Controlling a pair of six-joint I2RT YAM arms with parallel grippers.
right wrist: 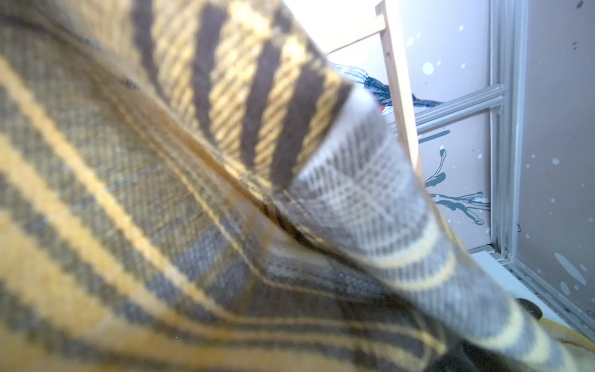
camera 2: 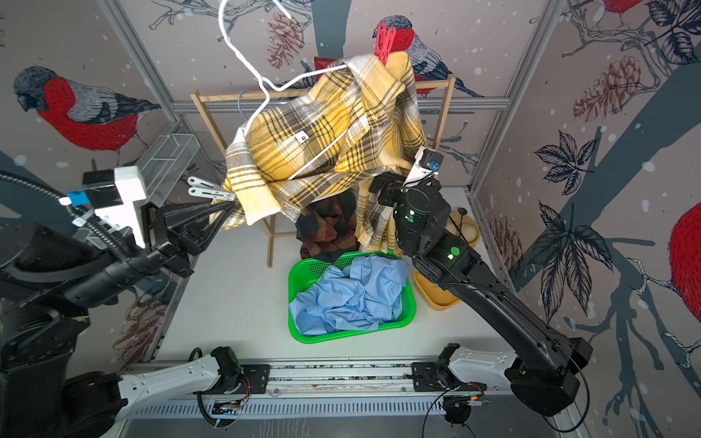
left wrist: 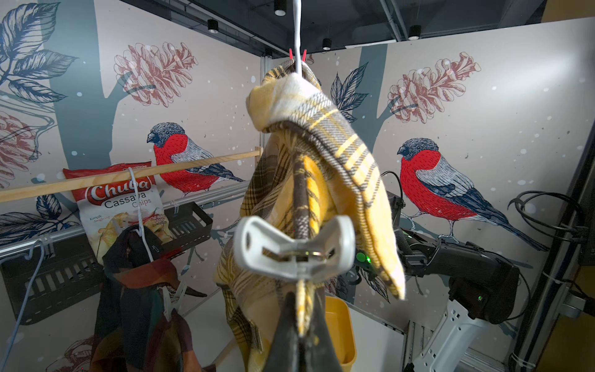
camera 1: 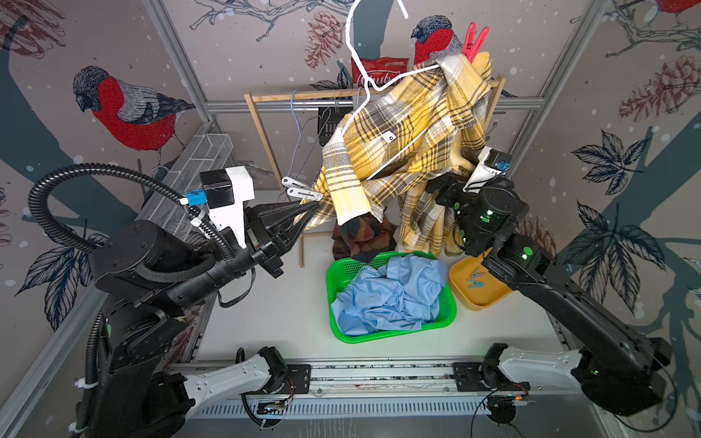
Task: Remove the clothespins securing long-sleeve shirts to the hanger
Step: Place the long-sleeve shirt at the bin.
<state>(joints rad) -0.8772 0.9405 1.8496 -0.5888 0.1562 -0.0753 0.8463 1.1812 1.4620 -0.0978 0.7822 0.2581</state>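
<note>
Yellow plaid shirt (camera 1: pixel 409 125) – draped over a white wire hanger (camera 1: pixel 356 53) that is raised above the worktop (camera 1: pixel 273 311). Two clothespins remain on it. The red clothespin (camera 1: pixel 474 41) stands upright on the highest fold of the shirt. The whitish clothespin (camera 1: pixel 301 189) is clipped to the low edge of the cloth, just beside the left hand.

Left hand (camera 1: pixel 313 206) – jaws fully closed on the edge of the yellow plaid shirt. In the left wrist view the whitish clothespin sits directly in front of the fingertips, astride the same strip of cloth.

Right hand (camera 1: pixel 440 187) – positioned under the far side of the shirt, jaws spread wide. The cloth hides the fingertips, so any contact with a pin or the hanger cannot be told. The right wrist view shows mostly plaid fabric at close range.

Other items:
- The light blue shirt (camera 1: pixel 390 295) lies crumpled in the green basket (camera 1: pixel 328 284).
- The dark check shirt (camera 1: pixel 360 235) hangs behind the basket.
- Pale clothespins (camera 1: pixel 474 282) lie in the yellow tray (camera 1: pixel 489 299).
</note>
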